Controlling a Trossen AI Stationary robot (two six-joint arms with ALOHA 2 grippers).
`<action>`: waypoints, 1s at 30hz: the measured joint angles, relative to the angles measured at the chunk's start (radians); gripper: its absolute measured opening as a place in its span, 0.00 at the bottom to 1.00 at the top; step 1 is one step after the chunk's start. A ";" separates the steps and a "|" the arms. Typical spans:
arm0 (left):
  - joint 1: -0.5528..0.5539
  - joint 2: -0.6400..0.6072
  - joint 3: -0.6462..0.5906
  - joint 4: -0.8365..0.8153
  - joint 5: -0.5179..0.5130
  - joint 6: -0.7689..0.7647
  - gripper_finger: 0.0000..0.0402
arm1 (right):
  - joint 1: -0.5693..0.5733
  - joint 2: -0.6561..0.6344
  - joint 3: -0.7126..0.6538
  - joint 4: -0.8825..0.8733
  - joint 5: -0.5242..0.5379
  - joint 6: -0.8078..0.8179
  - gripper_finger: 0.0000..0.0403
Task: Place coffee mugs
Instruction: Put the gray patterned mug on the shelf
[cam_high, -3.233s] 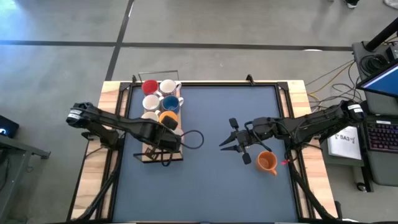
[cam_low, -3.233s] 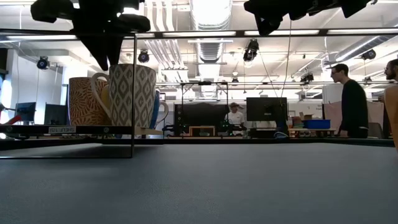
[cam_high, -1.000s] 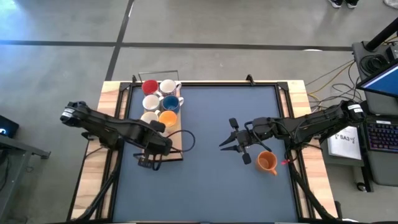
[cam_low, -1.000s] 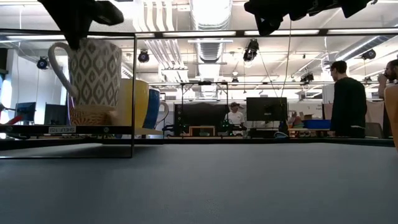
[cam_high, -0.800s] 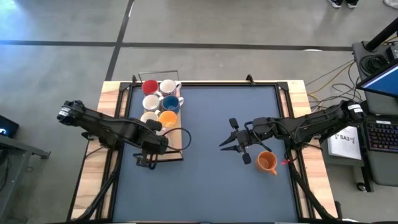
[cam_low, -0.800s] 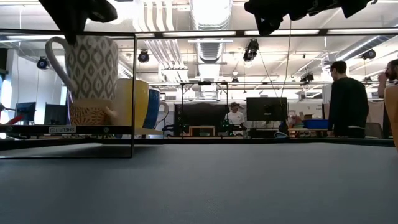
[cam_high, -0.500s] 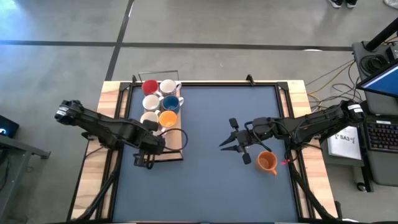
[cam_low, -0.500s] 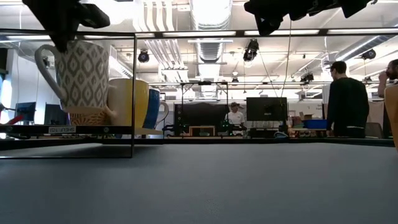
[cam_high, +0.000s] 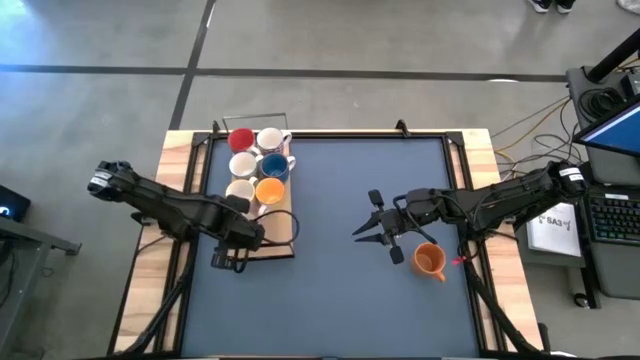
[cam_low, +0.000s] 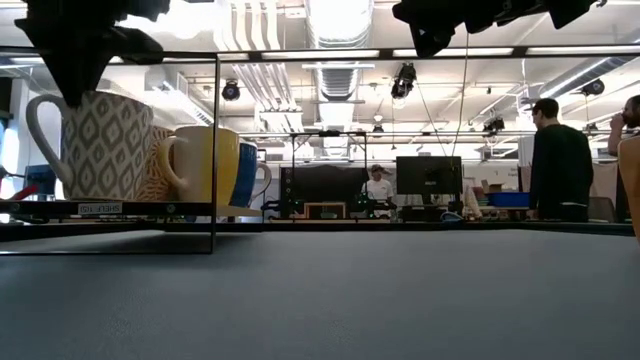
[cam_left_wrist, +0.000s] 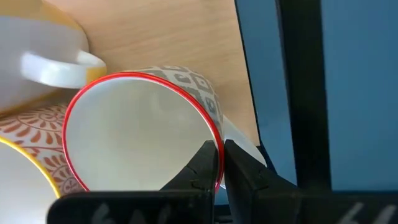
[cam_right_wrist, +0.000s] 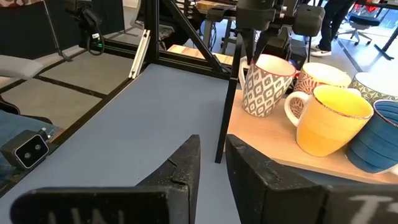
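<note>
- Left gripper (cam_left_wrist: 217, 163) pinches the rim of a patterned mug (cam_left_wrist: 143, 134) (red-rimmed) over the wooden tray (cam_high: 285, 230).
- Right gripper (cam_high: 375, 233) waits, fingers spread, near an orange mug (cam_high: 429, 261).

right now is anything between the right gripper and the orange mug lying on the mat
Nothing visible. The right gripper hangs over bare mat beside the orange mug, with only open mat between them.

Blue table (cam_high: 340, 290), wooden tray (cam_high: 283, 247), orange mug (cam_high: 429, 261)

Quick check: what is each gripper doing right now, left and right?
Left gripper: shut on the rim of the grey-patterned mug.
Right gripper: open, holding nothing, beside the orange mug.
</note>
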 joint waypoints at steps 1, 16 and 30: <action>0.000 0.000 -0.006 0.001 0.005 -0.003 0.01 | 0.000 0.000 0.000 0.000 0.000 0.000 0.17; 0.000 -0.001 -0.029 0.006 0.021 -0.059 0.06 | 0.000 0.000 -0.001 0.000 0.000 0.034 0.17; 0.000 -0.001 -0.029 0.009 -0.010 -0.061 0.20 | 0.000 0.000 -0.001 0.000 -0.001 0.060 0.17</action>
